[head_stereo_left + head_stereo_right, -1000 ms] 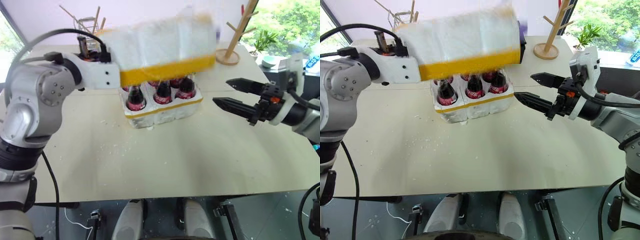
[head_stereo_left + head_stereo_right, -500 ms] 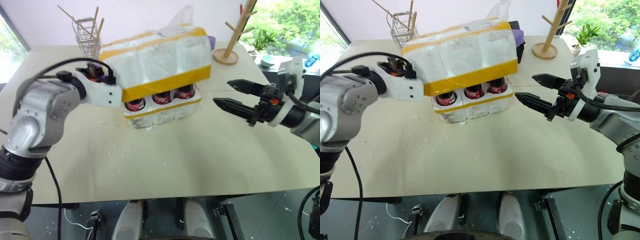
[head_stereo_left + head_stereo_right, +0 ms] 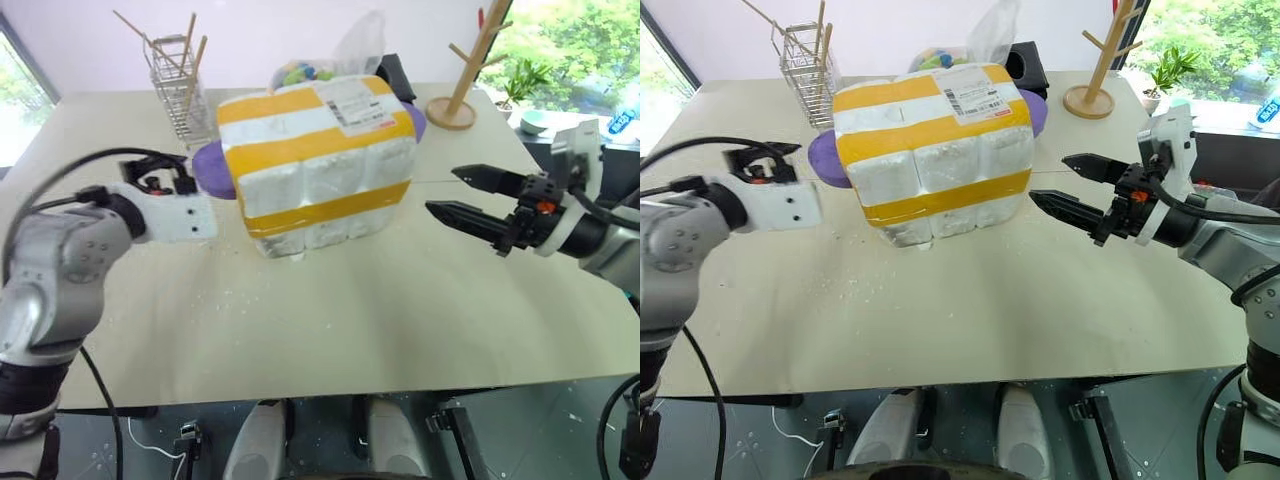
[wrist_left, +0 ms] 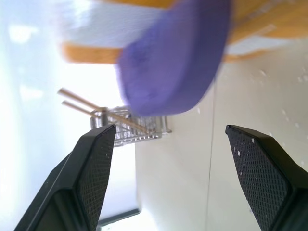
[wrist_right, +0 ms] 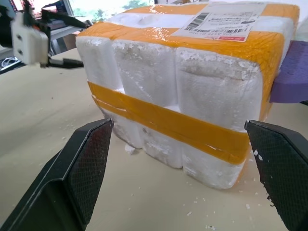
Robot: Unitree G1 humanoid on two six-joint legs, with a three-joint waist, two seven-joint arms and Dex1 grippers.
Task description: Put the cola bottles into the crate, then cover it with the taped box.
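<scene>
The taped box (image 3: 318, 160) sits down over the crate on the desk (image 3: 330, 310), hiding the bottles; the step in hand looks like checking it seats squarely, pressing evenly only if it rides high. The left gripper (image 3: 190, 215), jaws spread, stands just beside it; the right gripper (image 3: 462, 195), jaws spread wide, waits apart.

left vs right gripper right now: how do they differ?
The left gripper sits beside the purple plate at the taped box's left end; the right gripper hangs off the box's right end. The left gripper faces the plate and wire rack; the right gripper faces the box's taped wall. Both are open, holding nothing.
</scene>
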